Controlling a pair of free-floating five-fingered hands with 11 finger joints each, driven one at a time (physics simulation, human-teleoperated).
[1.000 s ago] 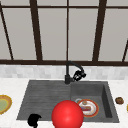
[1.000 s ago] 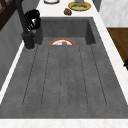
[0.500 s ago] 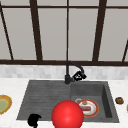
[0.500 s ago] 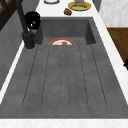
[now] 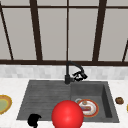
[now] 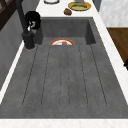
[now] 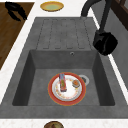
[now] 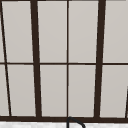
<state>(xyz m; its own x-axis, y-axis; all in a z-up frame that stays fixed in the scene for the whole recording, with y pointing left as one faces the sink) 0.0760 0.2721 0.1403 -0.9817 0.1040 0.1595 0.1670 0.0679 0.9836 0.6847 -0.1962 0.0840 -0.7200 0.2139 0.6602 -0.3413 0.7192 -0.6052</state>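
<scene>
Moved right hand (image 5: 79, 75), curved faucet (image 5: 71, 67).

- We see one hand (image 7: 105, 43) right at the faucet (image 7: 96, 10), by the sink's (image 7: 25, 75) right rim.
- We spot the other hand (image 7: 15, 11) off the counter's top-left corner, over wooden floor (image 7: 10, 37).
- In the basin, a red-rimmed plate (image 7: 67, 89) carries a small packet (image 7: 62, 82) and a round bit (image 7: 76, 83), with the drain (image 7: 84, 79) just beside it.
- A yellow plate (image 7: 52, 6) sits at the far edge beyond the drainboard (image 7: 62, 32).
</scene>
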